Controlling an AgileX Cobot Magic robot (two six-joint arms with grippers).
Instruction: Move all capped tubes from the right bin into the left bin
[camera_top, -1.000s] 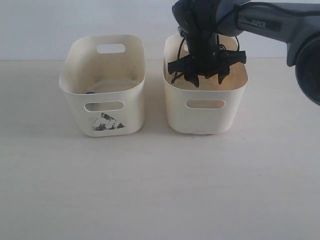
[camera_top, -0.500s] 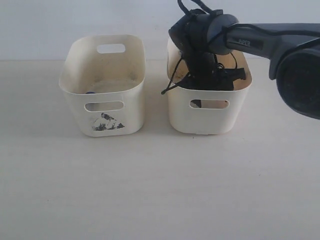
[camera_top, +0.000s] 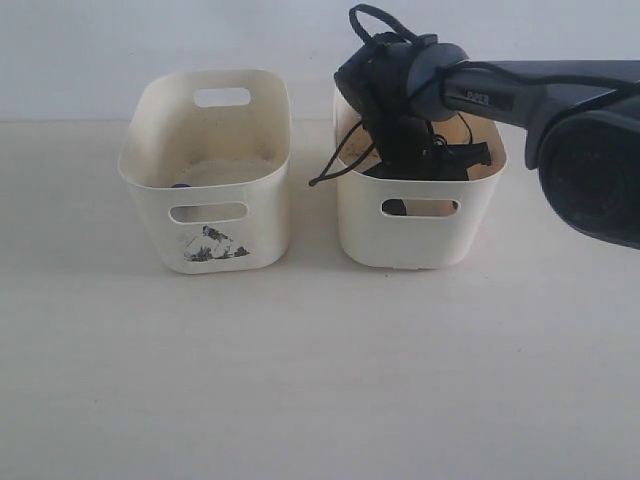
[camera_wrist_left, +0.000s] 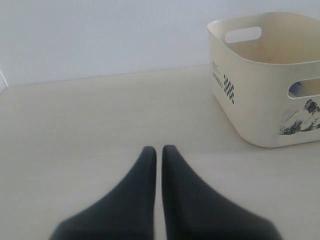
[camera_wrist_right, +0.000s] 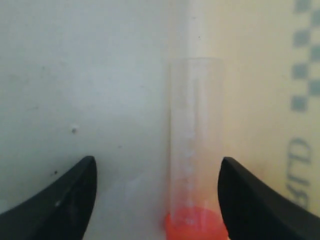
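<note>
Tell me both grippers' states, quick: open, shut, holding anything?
Left gripper: shut, holding nothing.
Right gripper: open, astride the clear plastic tube with an orange-red cap, not gripping it.

The right gripper (camera_wrist_right: 158, 160) has its two black fingers (camera_wrist_right: 65, 200) spread wide, with nothing clasped between them. Between the fingers, closer to one than the other and touching neither, a clear capped tube (camera_wrist_right: 195, 125) lies flat on the cream floor of the right bin (camera_wrist_right: 75, 75), its orange-red cap (camera_wrist_right: 196, 226) toward the camera. Beyond the tube, the bin wall carries a blurred grey-blue checkered print (camera_wrist_right: 301, 70) and some lettering too soft to read.
</note>
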